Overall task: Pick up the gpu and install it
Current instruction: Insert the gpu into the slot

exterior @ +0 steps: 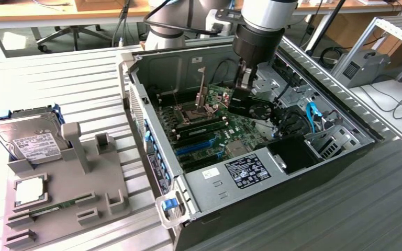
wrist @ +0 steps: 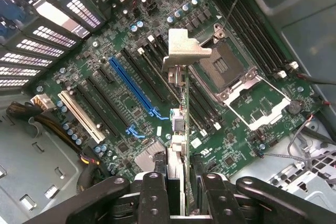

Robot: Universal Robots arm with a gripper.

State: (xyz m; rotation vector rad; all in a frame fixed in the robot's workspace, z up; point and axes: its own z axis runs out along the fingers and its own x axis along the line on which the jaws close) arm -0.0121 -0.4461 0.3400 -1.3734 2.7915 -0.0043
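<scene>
While I hang inside one open case (exterior: 211, 196), exterior view: my pincer (exterior: 246, 86) is clamped on one gpu (exterior: 257, 109) above the motherboard (exterior: 208, 137), long axis level, bracket end toward 9 o'clock. Wrist view: gpu (wrist: 182, 108) edge-on between my two fingers (wrist: 155, 184), bracket end farthest.

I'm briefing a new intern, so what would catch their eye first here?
The open computer case sits in the middle of the exterior view, and the robot's hand reaches down into it, shut on the gpu above the green motherboard. On the exterior view's left, a silver hard drive rests on a grey tray.
</scene>
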